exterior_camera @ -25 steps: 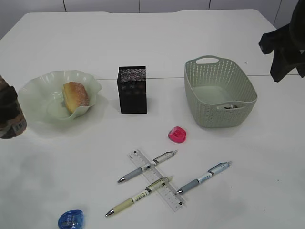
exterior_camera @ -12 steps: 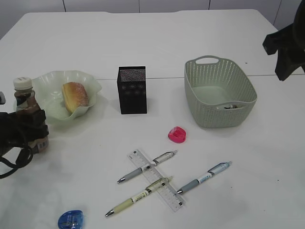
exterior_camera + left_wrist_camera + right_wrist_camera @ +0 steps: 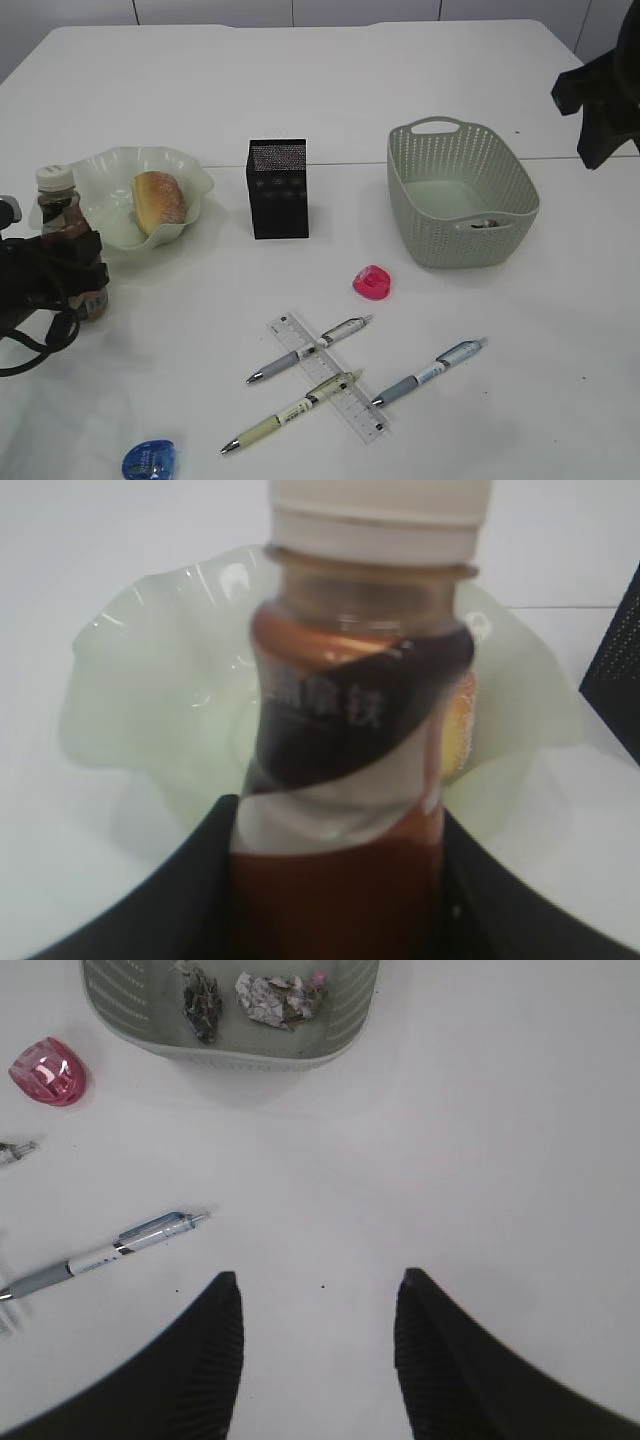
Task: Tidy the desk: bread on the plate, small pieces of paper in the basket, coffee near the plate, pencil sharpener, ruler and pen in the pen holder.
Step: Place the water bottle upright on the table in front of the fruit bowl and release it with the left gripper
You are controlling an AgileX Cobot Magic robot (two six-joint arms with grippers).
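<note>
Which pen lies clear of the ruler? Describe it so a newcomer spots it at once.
Start at the grey-green basket on the right and come toward the table's near edge. The pen there lies alone on bare table, slanted, blue clip end toward the right. The other two pens cross the clear ruler; this one lies apart from it.

Left tool (image 3: 75,262) brought coffee bottle (image 3: 70,235) beside plate (image 3: 105,185).

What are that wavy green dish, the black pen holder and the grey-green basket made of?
The wavy dish looks like translucent, glossy plastic or glass: light passes through its ruffled rim. The pen holder seems to be black metal mesh, with fine perforations showing. The basket looks like matte moulded plastic with a woven-style slotted pattern.
</note>
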